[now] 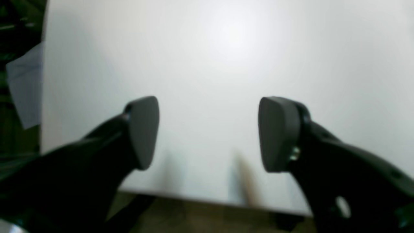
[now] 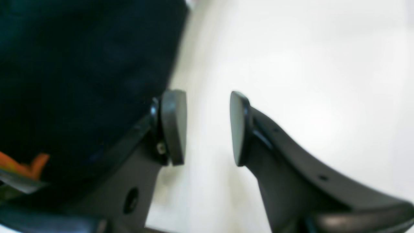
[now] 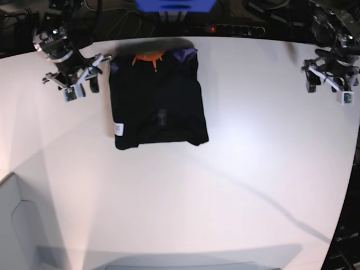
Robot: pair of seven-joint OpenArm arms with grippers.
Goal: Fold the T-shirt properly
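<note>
The black T-shirt [image 3: 157,101] lies folded into a rough rectangle on the white table [image 3: 236,169], with orange-and-purple print at its far edge and a small white label near its front left corner. In the right wrist view the black cloth [image 2: 81,64] fills the left side with a bit of orange print. My right gripper [image 3: 80,87] [image 2: 207,127] is open and empty, just left of the shirt. My left gripper [image 3: 328,84] [image 1: 208,132] is open and empty over bare table at the far right, well away from the shirt.
Cables and a power strip [image 3: 230,28] run behind the table's far edge, with a blue object [image 3: 174,5] at the back. A grey panel [image 3: 17,225] stands at the front left. The table edge [image 1: 207,200] shows below my left gripper.
</note>
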